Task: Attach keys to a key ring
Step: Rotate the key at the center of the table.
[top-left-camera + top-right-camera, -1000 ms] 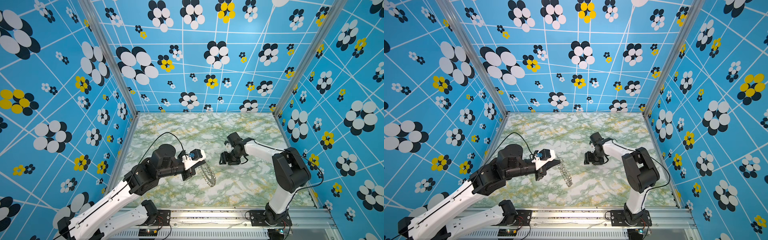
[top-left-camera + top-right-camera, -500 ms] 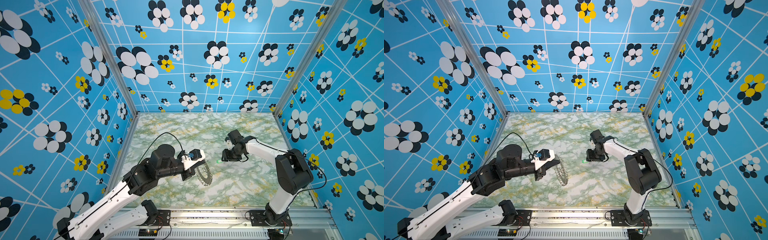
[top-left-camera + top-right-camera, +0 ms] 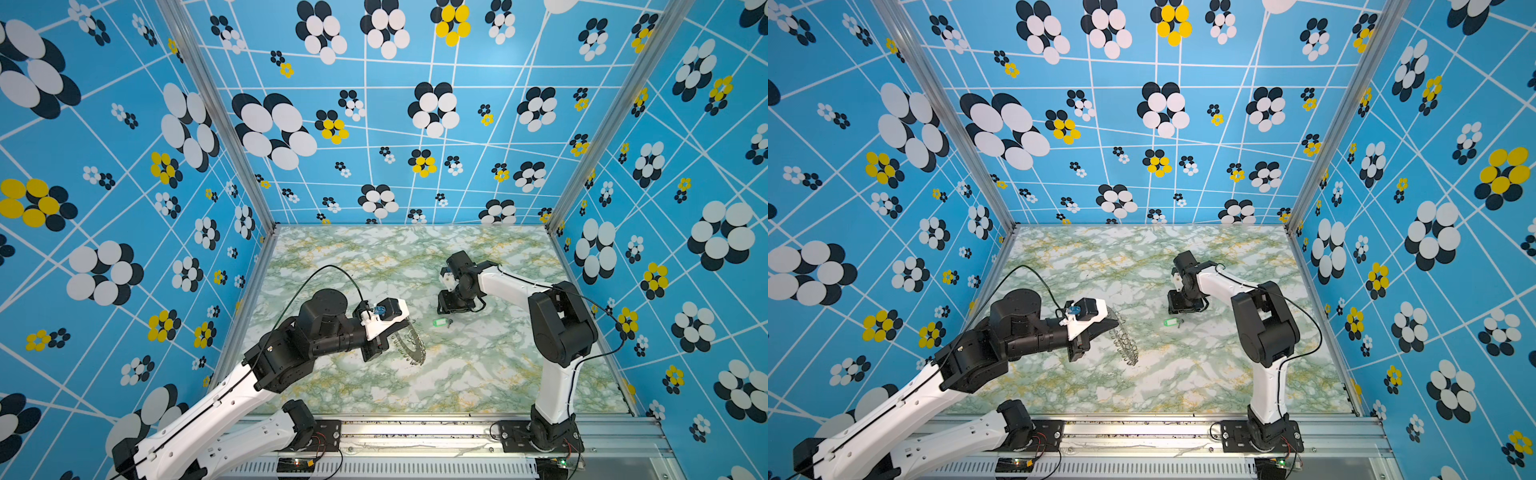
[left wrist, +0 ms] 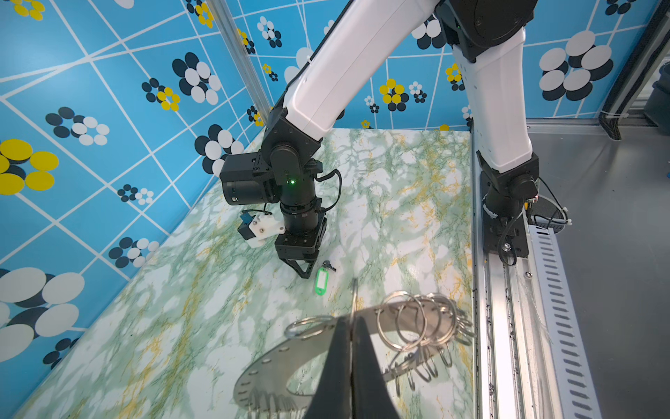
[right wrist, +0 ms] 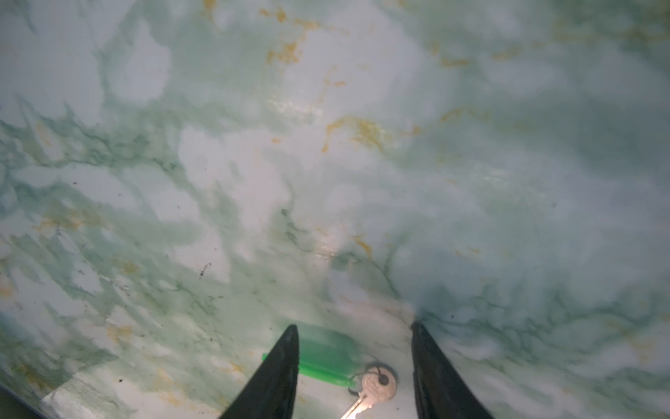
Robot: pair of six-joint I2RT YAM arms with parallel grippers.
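Grey metal key ring [image 4: 275, 362] is clamped in the left hand [image 4: 351, 326]. Both black fingers [image 4: 337, 366] are pressed together on one of the wire loops at the flat plate's edge. Wire loops [image 4: 417, 326] crowd the plate's outer edge, and some hang below it.

- In both top views the key ring [image 3: 409, 347] [image 3: 1124, 340] hangs tilted on edge at the tip of the left hand [image 3: 380, 345] [image 3: 1090, 332], over the middle of the table [image 3: 478, 374]. The lowest loops do not touch the table.
- Green key tag [image 3: 439, 322] [image 3: 1170, 321] lies flat on the table between the two hands, well apart from the key ring and just beside the right hand [image 3: 449, 306] [image 3: 1179, 306].
- Left wrist view: green key tag [image 4: 321, 281] lies beyond the key ring, next to the downward-pointing right hand [image 4: 304, 270].
- Right wrist view: the right hand [image 5: 354, 326] has its two dark fingers [image 5: 275, 377] standing apart and gripping nothing, with the tips low over the table.
- The green key tag [image 5: 326, 357] lies partly behind one finger.
- A small silver key [image 5: 379, 384] on a thin ring at the tag's end lies between the fingers. It is flat on the table and touches neither finger.
- The tag is not attached to the key ring.
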